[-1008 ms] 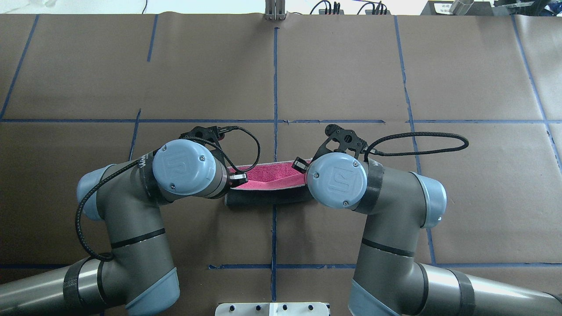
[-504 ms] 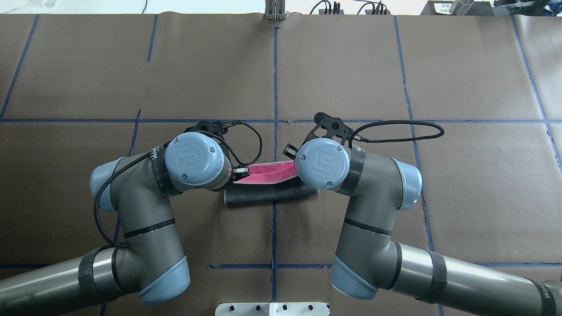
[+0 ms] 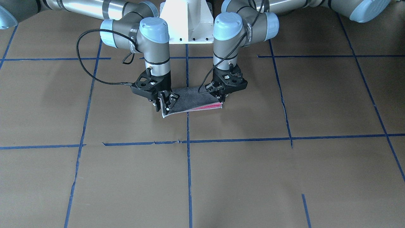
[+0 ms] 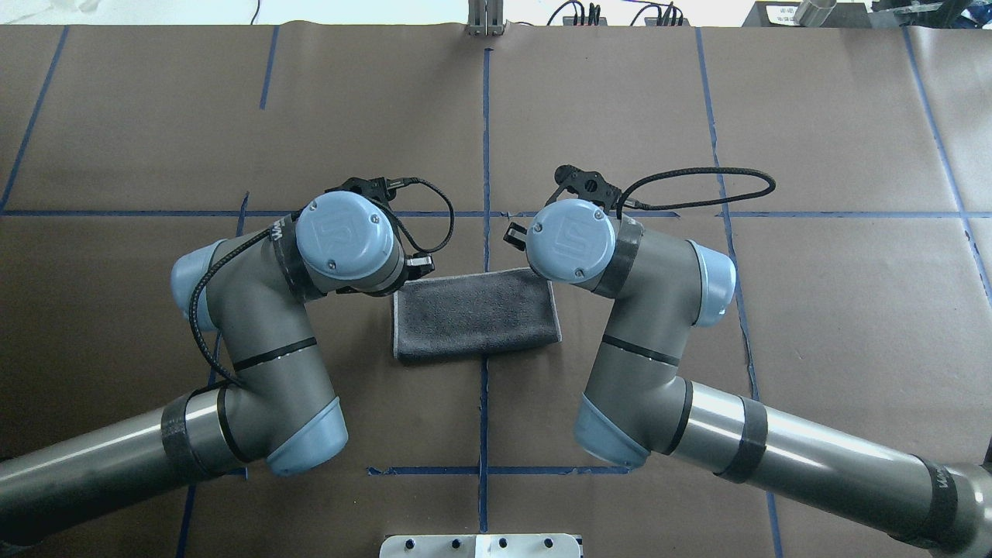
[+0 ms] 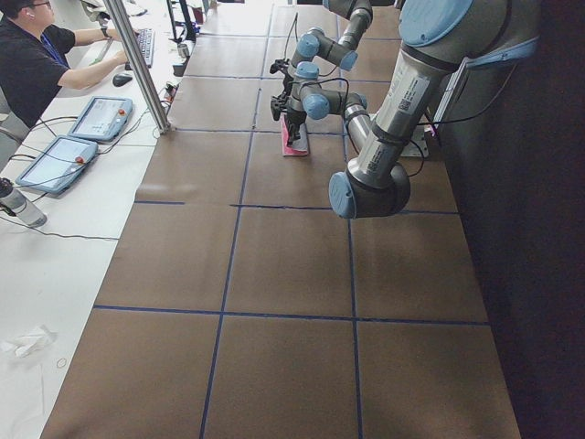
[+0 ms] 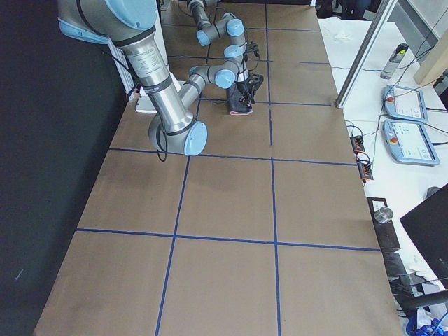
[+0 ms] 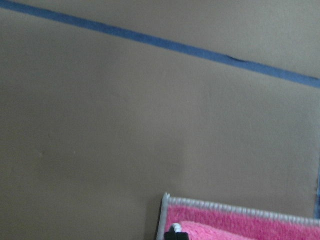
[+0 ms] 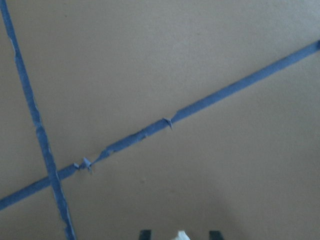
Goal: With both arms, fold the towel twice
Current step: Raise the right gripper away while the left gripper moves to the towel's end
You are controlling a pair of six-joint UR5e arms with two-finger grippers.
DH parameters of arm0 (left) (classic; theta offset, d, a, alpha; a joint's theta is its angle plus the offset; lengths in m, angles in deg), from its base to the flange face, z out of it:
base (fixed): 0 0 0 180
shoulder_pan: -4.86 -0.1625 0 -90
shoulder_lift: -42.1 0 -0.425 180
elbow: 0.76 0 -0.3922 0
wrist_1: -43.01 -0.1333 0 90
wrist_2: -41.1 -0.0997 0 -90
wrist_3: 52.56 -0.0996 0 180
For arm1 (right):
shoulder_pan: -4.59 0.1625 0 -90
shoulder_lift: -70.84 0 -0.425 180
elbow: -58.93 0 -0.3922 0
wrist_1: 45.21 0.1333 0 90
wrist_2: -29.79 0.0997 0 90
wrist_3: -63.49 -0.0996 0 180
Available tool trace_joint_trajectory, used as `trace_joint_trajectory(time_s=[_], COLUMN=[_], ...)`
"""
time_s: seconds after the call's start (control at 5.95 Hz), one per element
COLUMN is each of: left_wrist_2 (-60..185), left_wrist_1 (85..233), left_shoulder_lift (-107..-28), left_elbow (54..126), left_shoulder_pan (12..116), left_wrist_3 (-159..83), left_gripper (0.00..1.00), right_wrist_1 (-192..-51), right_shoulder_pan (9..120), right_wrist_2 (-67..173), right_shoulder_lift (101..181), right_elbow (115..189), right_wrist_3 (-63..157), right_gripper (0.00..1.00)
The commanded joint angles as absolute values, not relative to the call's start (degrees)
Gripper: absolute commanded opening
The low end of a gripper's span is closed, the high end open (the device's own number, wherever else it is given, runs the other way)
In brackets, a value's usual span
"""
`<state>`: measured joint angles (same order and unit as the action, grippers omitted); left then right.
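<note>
The towel [image 4: 477,314] lies folded in half at the table's middle, grey face up, with a pale stitched edge. In the front-facing view the towel [image 3: 193,100] shows a pink strip under its far edge. My left gripper [image 3: 221,97] is starting to open at one far corner; in the overhead view the left gripper [image 4: 418,267] is mostly hidden under its wrist. My right gripper [image 3: 164,102] is opening to release the other far corner; it also shows in the overhead view [image 4: 513,235]. The left wrist view shows the pink face [image 7: 240,225].
Blue tape lines [image 4: 486,139] divide the brown paper-covered table. The white pedestal base [image 3: 186,25] stands between the arms. A metal post [image 4: 484,19] stands at the far edge. An operator [image 5: 37,64] sits at a side bench with tablets [image 5: 101,117].
Both grippers have carried the towel's held edge away from the robot and down. The pink face that showed before is now covered, and the grey face lies on top.
</note>
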<state>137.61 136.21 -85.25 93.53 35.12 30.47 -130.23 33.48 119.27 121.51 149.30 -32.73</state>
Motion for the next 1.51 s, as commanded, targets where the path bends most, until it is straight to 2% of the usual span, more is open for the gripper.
trace_joint_trajectory(time_s=[0.0,0.34,0.5,0.84,1.18,1.34], left_wrist_2=[139.1,141.8,141.7,141.7,140.4,138.6], left_wrist_1=[138.0,138.1,139.2,149.1,149.3,149.3], left_shoulder_lift=[-86.1,-85.5,-85.0,-78.2,-77.8,-77.7], left_elbow=[91.3,92.5,93.7,96.2,97.4,97.4], left_shoulder_pan=[38.9,38.4,36.5,33.8,29.8,27.8], left_wrist_3=[25.2,21.7,21.7,25.6,36.2,38.6], left_gripper=[1.00,1.00,1.00,1.00,0.68,0.60], right_wrist_1=[-130.2,-130.0,-130.1,-130.5,-130.0,-130.0], right_shoulder_pan=[38.4,41.8,44.4,51.3,55.4,55.7], right_wrist_2=[125.3,131.9,135.8,144.6,147.7,147.9], right_shoulder_lift=[120.1,121.1,123.9,131.0,137.3,138.5], right_elbow=[146.9,147.7,150.5,157.1,160.5,161.7], right_wrist_3=[-25.8,-17.2,-11.4,1.1,10.5,10.5], right_gripper=[1.00,1.00,1.00,1.00,1.00,1.00])
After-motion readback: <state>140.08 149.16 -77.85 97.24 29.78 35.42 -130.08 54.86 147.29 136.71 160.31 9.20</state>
